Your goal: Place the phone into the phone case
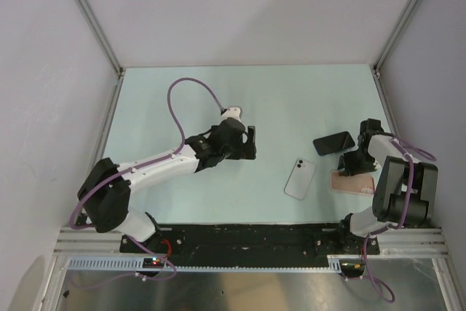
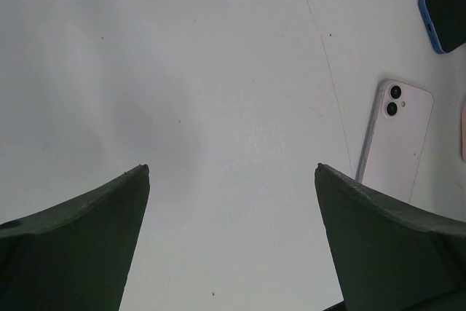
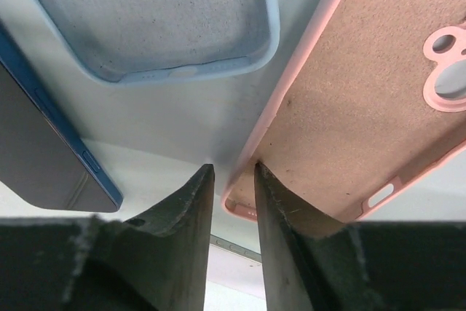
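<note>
The pale pink-white phone point(image 1: 300, 178) lies face down on the table, camera lenses up; it also shows in the left wrist view point(image 2: 397, 140). The pink phone case point(image 1: 354, 183) lies open side up at the right. In the right wrist view the pink case point(image 3: 364, 100) has one finger inside it and one outside. My right gripper point(image 1: 354, 167) point(image 3: 233, 167) is nearly shut across the case's rim. My left gripper point(image 1: 251, 143) point(image 2: 231, 169) is open and empty, over bare table to the left of the phone.
A dark phone in a blue case point(image 1: 334, 143) point(image 2: 444, 9) point(image 3: 44, 151) lies beyond the pink case. A light blue empty case point(image 3: 160, 12) lies next to it. Grey walls stand on three sides of the table point(image 1: 182, 92).
</note>
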`<move>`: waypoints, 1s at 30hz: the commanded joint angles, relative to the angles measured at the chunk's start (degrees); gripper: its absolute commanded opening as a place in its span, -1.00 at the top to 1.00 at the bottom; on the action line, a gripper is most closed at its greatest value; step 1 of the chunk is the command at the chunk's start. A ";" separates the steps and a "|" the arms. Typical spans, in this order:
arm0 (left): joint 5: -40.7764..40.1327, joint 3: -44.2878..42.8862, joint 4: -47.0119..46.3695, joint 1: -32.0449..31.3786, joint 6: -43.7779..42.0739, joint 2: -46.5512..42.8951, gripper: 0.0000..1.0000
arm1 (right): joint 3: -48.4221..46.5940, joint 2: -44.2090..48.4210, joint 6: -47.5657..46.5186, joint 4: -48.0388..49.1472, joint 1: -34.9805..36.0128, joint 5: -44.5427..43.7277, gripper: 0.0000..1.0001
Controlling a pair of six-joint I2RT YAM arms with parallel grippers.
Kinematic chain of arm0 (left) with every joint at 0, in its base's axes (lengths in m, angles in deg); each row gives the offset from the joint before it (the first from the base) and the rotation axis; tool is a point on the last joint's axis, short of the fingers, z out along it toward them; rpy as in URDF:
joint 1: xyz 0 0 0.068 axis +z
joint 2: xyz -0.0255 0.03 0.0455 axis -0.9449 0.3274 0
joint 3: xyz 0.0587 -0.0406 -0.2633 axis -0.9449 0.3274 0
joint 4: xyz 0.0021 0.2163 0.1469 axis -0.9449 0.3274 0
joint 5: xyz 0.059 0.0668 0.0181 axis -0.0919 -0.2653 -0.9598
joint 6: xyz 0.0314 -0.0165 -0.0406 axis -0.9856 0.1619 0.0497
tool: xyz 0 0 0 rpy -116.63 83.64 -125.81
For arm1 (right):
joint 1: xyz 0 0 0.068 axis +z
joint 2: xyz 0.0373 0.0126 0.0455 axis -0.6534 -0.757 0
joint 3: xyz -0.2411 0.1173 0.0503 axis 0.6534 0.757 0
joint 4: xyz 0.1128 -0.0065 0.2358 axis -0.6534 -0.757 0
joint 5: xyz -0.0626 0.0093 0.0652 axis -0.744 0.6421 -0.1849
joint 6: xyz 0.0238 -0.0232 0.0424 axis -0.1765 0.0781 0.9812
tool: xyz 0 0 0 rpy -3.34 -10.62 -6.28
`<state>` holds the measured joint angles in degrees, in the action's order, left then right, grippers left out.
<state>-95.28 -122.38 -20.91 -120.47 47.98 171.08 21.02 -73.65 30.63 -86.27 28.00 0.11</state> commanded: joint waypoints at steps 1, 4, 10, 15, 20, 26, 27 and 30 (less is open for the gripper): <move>0.90 -2.04 -1.08 0.64 1.35 0.19 -0.97 | -2.38 -3.17 1.91 -0.38 -0.21 1.38 0.37; 0.99 -1.79 -1.02 0.88 1.52 -0.13 -0.97 | -2.42 -4.05 1.41 -0.64 -0.14 2.10 0.61; 1.31 -1.52 -1.03 1.59 2.01 -0.31 -0.97 | -1.65 -0.22 -0.09 -4.08 1.84 1.54 0.99; 1.70 -1.64 -1.00 2.19 2.35 -0.47 -0.97 | -0.64 9.95 0.00 -7.00 6.26 0.44 1.00; 1.99 -1.28 -0.89 3.20 2.20 -1.85 -0.97 | -0.74 18.76 2.62 -7.83 17.60 -2.25 1.00; -0.39 2.30 1.16 6.46 4.24 -7.92 -0.97 | -10.15 14.84 -3.24 -3.59 36.85 -12.31 1.00; -1.47 3.23 1.93 7.24 4.76 -9.53 -0.97 | -12.92 11.29 -4.80 -3.69 40.21 -14.31 1.00; -4.13 6.84 4.18 10.31 6.42 -14.73 -0.97 | -22.61 2.01 -8.24 -3.13 48.60 -18.07 1.00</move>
<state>-94.71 -118.77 -19.79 -113.65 51.19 163.43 9.50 -62.77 27.74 -92.22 67.96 -8.92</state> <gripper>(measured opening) 0.985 0.017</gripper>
